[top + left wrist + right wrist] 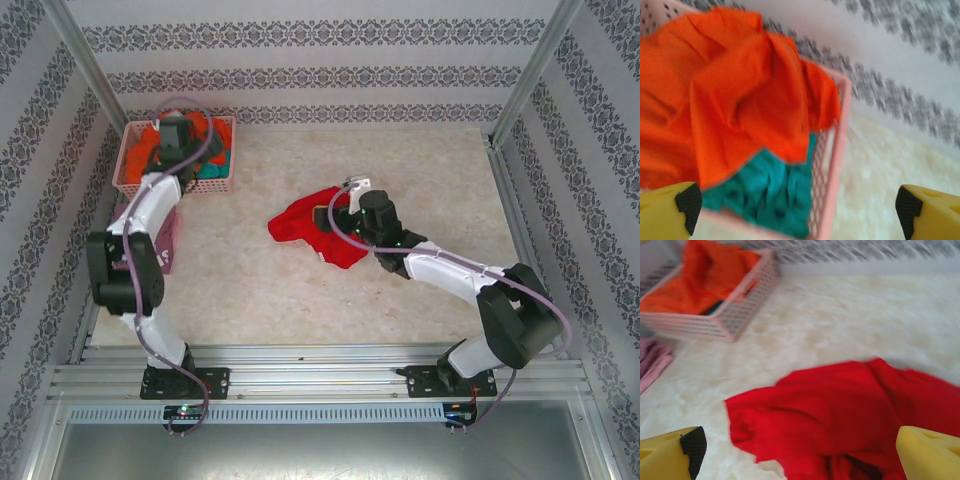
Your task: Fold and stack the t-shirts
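Pale tabletop (430, 170) is carrying crumpled red t-shirt (300, 222). R gripper (797, 450) is hovering above, wide open, empty, prob. for pickup; L gripper (798, 210), likewise, is hanging over basket (840, 150).

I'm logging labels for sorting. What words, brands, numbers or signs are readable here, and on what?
No readable text.
The red t-shirt, the orange t-shirt and the teal t-shirt in the pink basket show plain cloth; the wall bands are ornament, not letters.
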{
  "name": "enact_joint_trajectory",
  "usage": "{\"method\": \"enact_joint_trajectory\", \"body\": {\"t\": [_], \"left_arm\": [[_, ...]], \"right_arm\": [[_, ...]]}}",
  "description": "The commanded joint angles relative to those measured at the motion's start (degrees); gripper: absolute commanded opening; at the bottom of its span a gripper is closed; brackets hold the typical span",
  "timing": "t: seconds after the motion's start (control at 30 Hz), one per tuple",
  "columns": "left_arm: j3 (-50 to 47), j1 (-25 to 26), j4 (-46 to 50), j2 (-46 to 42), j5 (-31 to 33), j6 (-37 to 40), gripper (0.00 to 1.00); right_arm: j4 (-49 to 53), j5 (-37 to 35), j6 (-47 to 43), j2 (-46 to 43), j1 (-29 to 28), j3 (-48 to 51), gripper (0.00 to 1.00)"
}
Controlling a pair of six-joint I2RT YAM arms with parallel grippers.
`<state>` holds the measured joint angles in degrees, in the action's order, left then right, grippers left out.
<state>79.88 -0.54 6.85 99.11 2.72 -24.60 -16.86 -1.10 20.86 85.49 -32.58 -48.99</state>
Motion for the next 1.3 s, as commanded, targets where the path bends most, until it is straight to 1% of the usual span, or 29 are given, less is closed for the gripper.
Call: {"method": "enact_joint_trajectory", "body": {"t": [0.0,0.07,0.13,0.2,0.27,0.33,0.4,0.53,0.63,0.73,0.8,0.83,0.9,0.97,1.07,1.2,1.27], "left_arm": [[-10.08,5.39,-12.12,-9.68,4.62,3.55,1.0],[-16.9,9.01,-14.87,-12.56,5.32,3.29,1.0],[-23.42,12.19,-18.6,-14.22,4.11,1.77,1.0],[-28.07,14.62,-20.49,-14.79,2.42,0.45,1.0],[-31.78,17.01,-21.54,-15.0,2.33,-0.19,1.0],[-34.95,18.99,-22.91,-15.0,1.96,-1.6,1.0],[-37.07,20.46,-24.11,-14.48,0.95,-3.09,1.0],[-38.92,22.45,-25.63,-12.6,-0.76,-5.44,1.0],[-39.58,22.67,-28.1,-10.77,-2.12,-7.8,1.0],[-38.98,22.6,-29.92,-8.04,-3.6,-9.59,1.0],[-38.38,22.67,-30.97,-5.88,-4.59,-11.33,1.0],[-38.11,22.65,-31.61,-4.64,-5.23,-12.54,1.0],[-37.78,22.65,-32.94,-2.39,-6.42,-14.93,0.98],[-37.4,22.67,-34.13,-0.28,-7.71,-17.11,0.91],[-37.03,22.68,-36.1,1.95,-9.7,-18.69,0.73],[-37.1,22.64,-37.1,2.8,-10.67,-19.12,0.5],[-37.15,22.66,-36.99,2.84,-10.88,-19.07,0.36]], "right_arm": [[9.19,-0.93,11.95,3.06,3.47,-3.64,0.96],[11.41,0.54,13.74,5.74,4.43,-5.6,0.94],[11.76,2.12,14.29,8.03,4.88,-7.27,0.89],[12.32,3.9,14.21,10.22,5.24,-9.52,0.83],[12.9,5.04,13.95,12.43,5.37,-11.72,0.78],[12.45,5.63,14.09,14.72,5.33,-13.41,0.71],[11.02,5.7,14.57,16.66,5.42,-14.3,0.66],[10.04,7.11,14.85,20.06,5.66,-16.7,0.48],[10.43,7.21,14.22,20.81,5.77,-17.94,0.41],[10.95,7.59,13.4,20.53,6.13,-18.4,0.28],[11.61,7.07,12.94,19.75,6.28,-18.26,0.28],[11.92,6.38,12.71,19.13,6.29,-17.97,0.31],[11.94,5.39,12.45,18.12,6.34,-17.03,0.45],[11.86,4.91,12.6,17.31,6.43,-15.85,0.46],[11.16,4.89,13.19,16.31,6.4,-13.87,0.47],[10.51,5.06,12.94,15.5,6.48,-12.4,0.49],[10.6,5.06,11.78,15.53,6.21,-12.51,0.5]]}}
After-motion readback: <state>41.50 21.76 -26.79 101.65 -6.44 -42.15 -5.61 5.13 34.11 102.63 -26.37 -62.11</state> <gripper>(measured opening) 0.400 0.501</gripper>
